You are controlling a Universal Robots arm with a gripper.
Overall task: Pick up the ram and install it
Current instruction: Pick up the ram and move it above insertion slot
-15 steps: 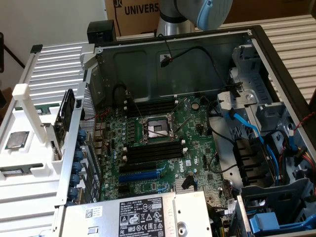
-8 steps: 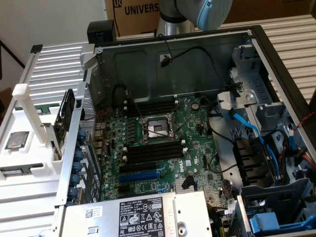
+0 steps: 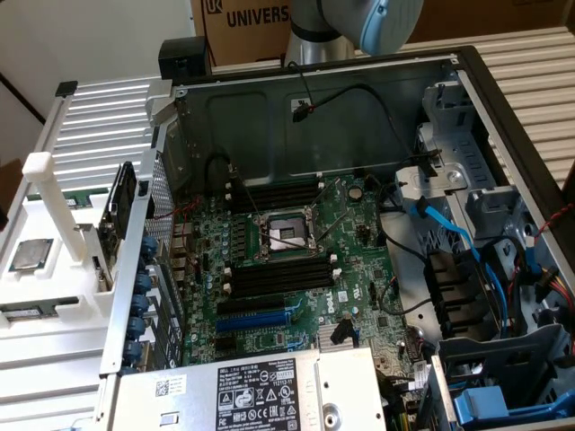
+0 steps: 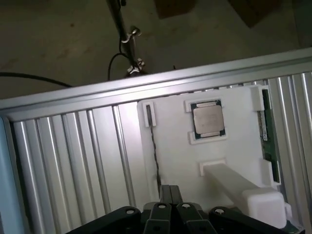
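**Where Everything Sits**

The open grey metal computer case (image 3: pixel 252 117) sits on the ribbed metal bench (image 4: pixel 73 156). The green circuit board (image 3: pixel 346 202) lies flat inside it. The white plastic tray (image 4: pixel 170 146) rests on the bench, on the exterior view's left of the case. The square silver chip (image 4: pixel 207 119) lies in the tray's middle. The thin dark-green ram stick (image 4: pixel 267 131) lies along one edge. The black pincer (image 4: pixel 170 190) hangs over the tray.

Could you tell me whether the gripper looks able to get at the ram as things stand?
Probably yes: the ram stands on edge in the white holder, nothing over its upper edge. The gripper hangs above the holder, jaws shut. A white post near one end may crowd it.
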